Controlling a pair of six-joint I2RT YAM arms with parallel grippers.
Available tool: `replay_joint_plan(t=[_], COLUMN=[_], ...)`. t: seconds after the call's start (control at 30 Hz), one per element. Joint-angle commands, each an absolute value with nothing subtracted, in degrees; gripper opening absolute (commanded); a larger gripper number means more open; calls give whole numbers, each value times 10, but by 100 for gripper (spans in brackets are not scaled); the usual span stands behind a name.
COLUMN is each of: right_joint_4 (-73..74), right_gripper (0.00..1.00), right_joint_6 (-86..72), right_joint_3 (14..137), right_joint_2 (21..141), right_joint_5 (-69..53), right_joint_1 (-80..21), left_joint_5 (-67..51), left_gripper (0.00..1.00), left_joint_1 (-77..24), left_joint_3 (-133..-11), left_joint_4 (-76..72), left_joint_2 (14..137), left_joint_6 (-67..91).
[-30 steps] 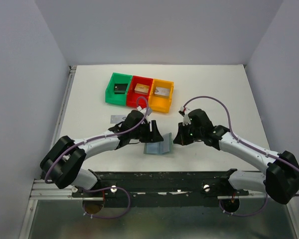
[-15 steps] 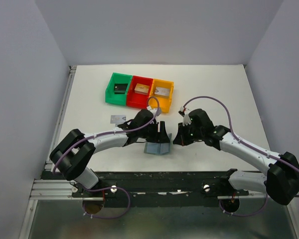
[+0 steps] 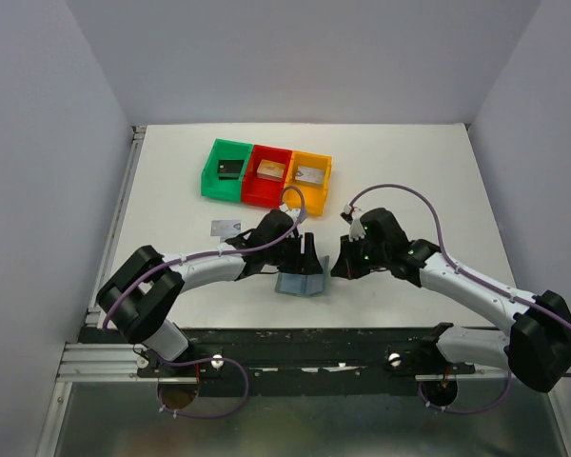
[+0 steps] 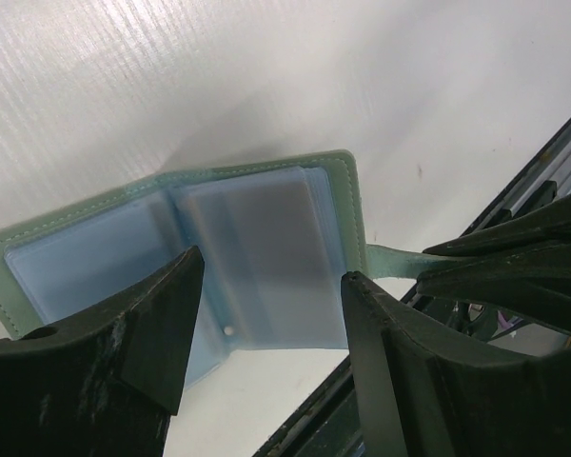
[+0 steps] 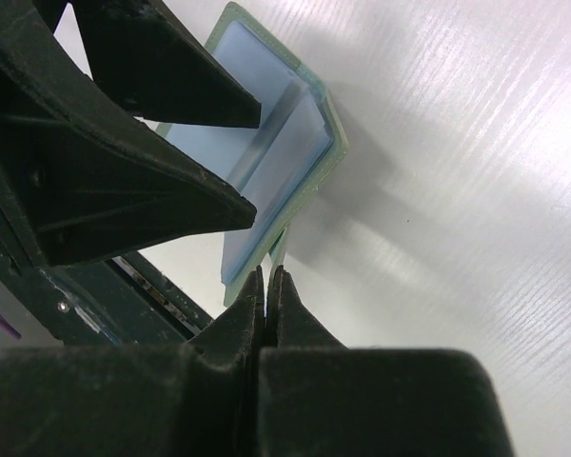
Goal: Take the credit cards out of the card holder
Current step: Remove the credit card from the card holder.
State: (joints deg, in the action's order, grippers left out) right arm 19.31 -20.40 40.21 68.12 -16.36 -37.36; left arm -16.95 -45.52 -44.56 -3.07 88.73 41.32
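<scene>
The card holder (image 3: 298,284) lies open near the table's front edge, its right flap tilted up. In the left wrist view its pale blue pockets (image 4: 95,267) face me, and a greyish credit card (image 4: 266,228) shows through the right pocket. My left gripper (image 4: 271,290) hovers open just above that pocket, one finger on each side, holding nothing. My right gripper (image 5: 269,273) is shut on the card holder's small green side tab (image 4: 395,259). A silvery credit card (image 3: 226,227) lies loose on the table to the left.
Green (image 3: 226,169), red (image 3: 269,176) and orange (image 3: 309,181) bins stand in a row behind the arms, each holding a small block. The black rail at the table's front edge (image 3: 295,338) runs just below the card holder.
My left gripper has shifted slightly right above the card holder, still open. The right gripper has kept its hold on the tab.
</scene>
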Motion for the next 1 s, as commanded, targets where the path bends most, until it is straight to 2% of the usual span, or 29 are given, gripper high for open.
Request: replay_joint_plan(t=[0.0,0.53,0.97], right_joint_4=[198,207,208], right_gripper=[0,0,0], right_joint_6=[-195,-189,-192], right_joint_3=[425,436,414], right_joint_2=[673,675,681], right_joint_5=[-183,-187,-153], right_joint_1=[-370,-370,-369], left_joint_5=[-161,-163,-86], left_gripper=[71,71,70], left_joint_1=[-461,-470,-472], left_joint_3=[-445,-454,-446], left_joint_4=[-30,-25,28], left_joint_2=[892,904,874], left_joint_6=[406,401,395])
